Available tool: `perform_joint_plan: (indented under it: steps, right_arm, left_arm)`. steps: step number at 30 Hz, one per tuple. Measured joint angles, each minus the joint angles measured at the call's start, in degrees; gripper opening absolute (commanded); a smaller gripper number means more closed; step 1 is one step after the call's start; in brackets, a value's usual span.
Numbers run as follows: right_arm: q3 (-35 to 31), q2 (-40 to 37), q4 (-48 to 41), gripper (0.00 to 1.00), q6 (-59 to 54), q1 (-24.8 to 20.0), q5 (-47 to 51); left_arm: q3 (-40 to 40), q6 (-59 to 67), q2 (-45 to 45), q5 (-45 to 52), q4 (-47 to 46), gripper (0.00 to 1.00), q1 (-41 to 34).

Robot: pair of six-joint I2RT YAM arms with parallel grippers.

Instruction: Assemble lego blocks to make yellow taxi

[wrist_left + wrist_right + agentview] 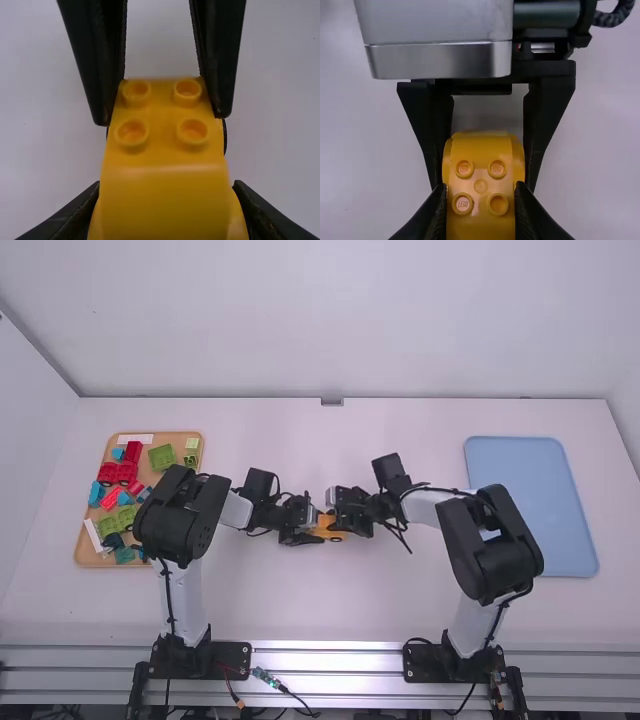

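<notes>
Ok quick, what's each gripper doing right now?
Left gripper: closed on one end of the yellow car.
Right gripper: closed on the other end of it.

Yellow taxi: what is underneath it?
Dark rounded edges, likely wheels, peek out at both sides of the taxi. It covers the rest of its own underside, so I can't tell what else is there.
</notes>
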Motion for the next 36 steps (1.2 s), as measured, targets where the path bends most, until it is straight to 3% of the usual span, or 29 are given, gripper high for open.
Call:
perform_joint_plan:
  steps: [23,30,32,34,36]
  right_arm:
    - [0.2,-1.5,-0.3,0.0,3.9,2.3,5.9]
    - [0.3,-1.8,-1.0,0.0,4.2,2.7,7.2]
    - [0.3,-1.8,-1.0,0.03,4.1,2.7,7.2]
    - [0.4,-1.8,-0.9,0.19,4.1,2.7,7.2]
    - [0.3,-1.8,-0.9,0.21,4.3,2.7,7.2]
  left_arm:
    - [0.0,-0.2,0.0,-0.2,0.0,0.26,0.1]
    - [0.0,-0.2,0.0,-0.2,0.1,0.3,0.2]
    - [0.0,-0.2,0.0,-0.3,0.1,0.3,0.2]
    - [0.0,-0.2,0.0,-0.3,0.0,0.29,0.1]
    - [0.0,-0.1,0.0,-0.3,0.0,0.28,0.1]
